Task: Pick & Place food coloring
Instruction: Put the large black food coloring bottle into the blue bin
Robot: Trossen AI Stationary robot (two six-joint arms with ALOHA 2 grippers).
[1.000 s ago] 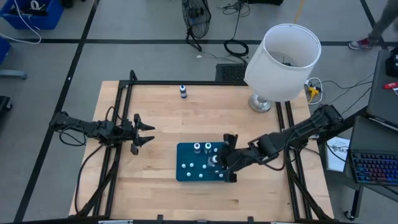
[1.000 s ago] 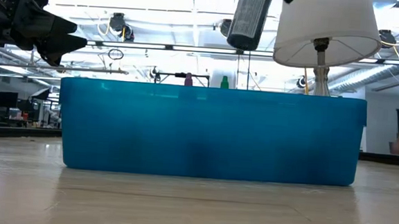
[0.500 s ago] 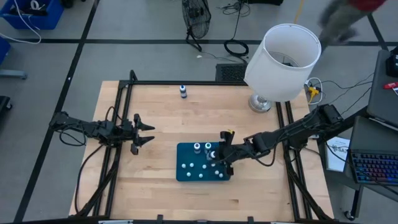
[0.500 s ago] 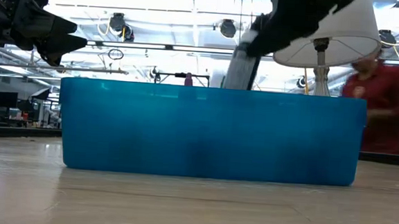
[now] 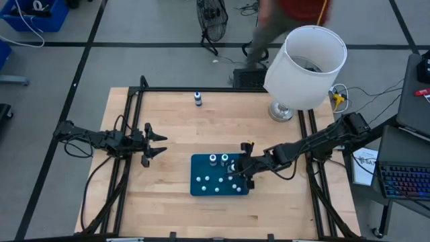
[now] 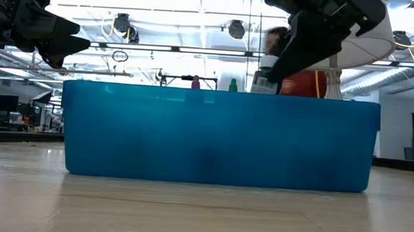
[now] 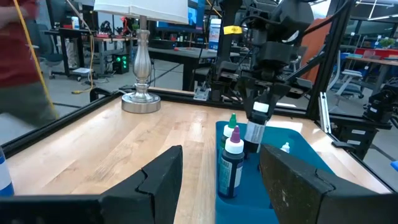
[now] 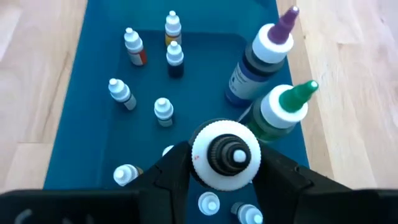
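From above, a pale wooden table (image 5: pixel 181 128) sits inside a black frame. A blue tray (image 5: pixel 201 188) lies near its front edge, with bare wood all around it. The right gripper (image 5: pixel 236 169) reaches over the tray's right side, and a bottle stands alone (image 5: pixel 197 99) near the far edge. A white lamp (image 5: pixel 306 67) stands at the far right corner. The left gripper (image 5: pixel 156 142) hovers well apart over the table's left side, fingers spread and empty.

At table height, the tray's smooth translucent blue wall (image 6: pixel 220 135) fills the middle. The right gripper (image 6: pixel 271 75) holds a white-capped bottle (image 6: pixel 265 76) just above the rim. A person in red (image 6: pixel 303 82) stands behind.

Through the left wrist camera, two tall dark bottles, one purple-tipped (image 7: pixel 232 165) and one green-tipped (image 7: pixel 230 127), stand upright in the tray beside the held bottle (image 7: pixel 256 127).

Through the right wrist camera, the fingers (image 8: pixel 171 171) are clamped on the held bottle below its ribbed round white cap (image 8: pixel 226 154). Below lie the food coloring bottles (image 8: pixel 149 62), tiny and white-capped, scattered upright on the tray floor.
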